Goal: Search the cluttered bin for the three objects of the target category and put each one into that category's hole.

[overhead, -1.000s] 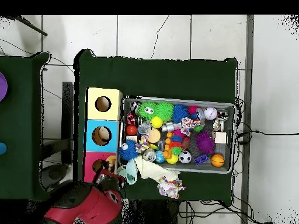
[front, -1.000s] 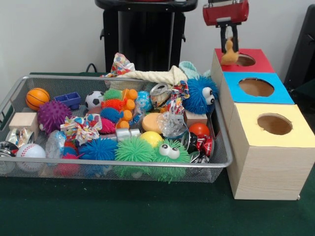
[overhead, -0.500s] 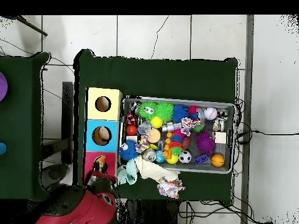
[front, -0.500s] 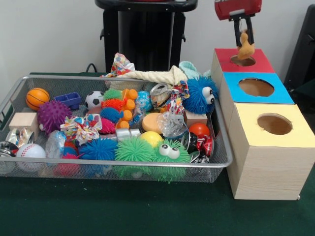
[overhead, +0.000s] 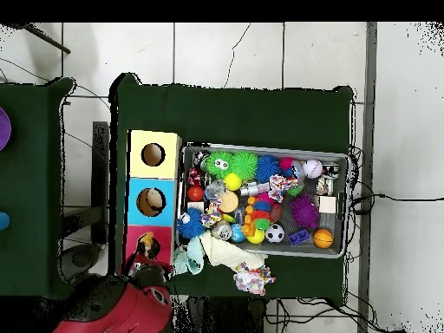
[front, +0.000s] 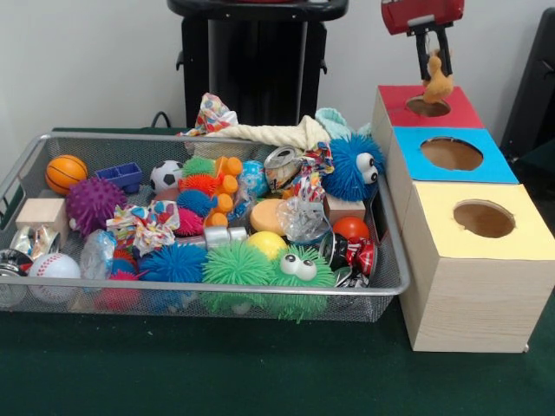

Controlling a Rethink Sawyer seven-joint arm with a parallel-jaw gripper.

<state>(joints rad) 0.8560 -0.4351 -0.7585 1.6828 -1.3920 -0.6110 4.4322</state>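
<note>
My gripper (front: 434,62) hangs over the round hole (front: 427,106) of the red-topped box (front: 450,102) at the back right, shut on a small tan plush toy (front: 438,82). The toy dangles just above the hole. From overhead, the toy (overhead: 146,238) shows over the red box (overhead: 139,247), with the gripper (overhead: 147,257) beside it. The wire bin (front: 199,289) to the left is full of spiky balls, sports balls, cans and rope toys.
A blue-topped box (front: 451,156) and a yellow-topped box (front: 481,221) stand in a row in front of the red one, each with a round hole. A blue googly-eyed fuzzy ball (front: 354,166) sits at the bin's back right corner. A knotted rope toy (front: 260,132) lies over the back rim.
The gripper carried the plush toy rightward and upward from the red box's left edge until it hung over its hole, then held nearly still.
</note>
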